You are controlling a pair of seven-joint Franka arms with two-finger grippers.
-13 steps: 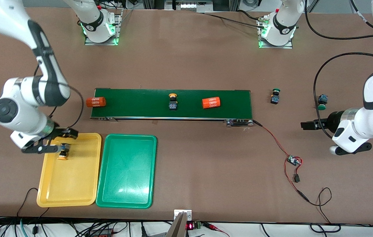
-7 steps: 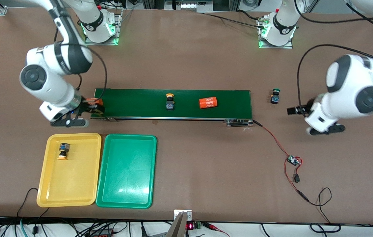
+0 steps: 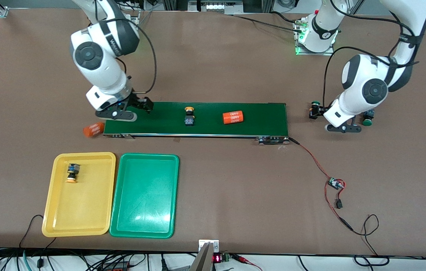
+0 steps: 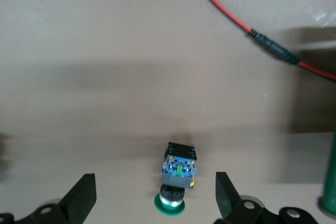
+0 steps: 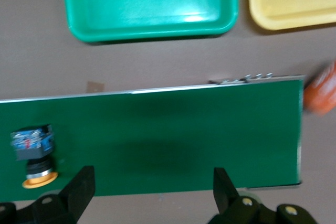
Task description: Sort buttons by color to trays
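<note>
Since the green-capped push-button switch [image 4: 177, 183] lies on the desk between my left tool's [image 4: 155, 195] spread fingers, I'd close there, while my right tool [image 5: 152, 192], also released, hovers over the dark-green conveyor belt [image 3: 213, 117].

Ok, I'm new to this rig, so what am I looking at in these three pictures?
Two robot arms work at a table. The wide picture comes from a high camera facing them; the other two come from cameras on each arm's wrist.

The right gripper is open and empty over the green conveyor belt, which carries a yellow-capped button and an orange cylinder. Another cylinder lies just off the belt's end.

The left gripper, also open and empty, is over a green-capped button on the table; a second green-capped button lies beside it.

The yellow tray holds one yellow-capped button; the green tray holds nothing.
</note>
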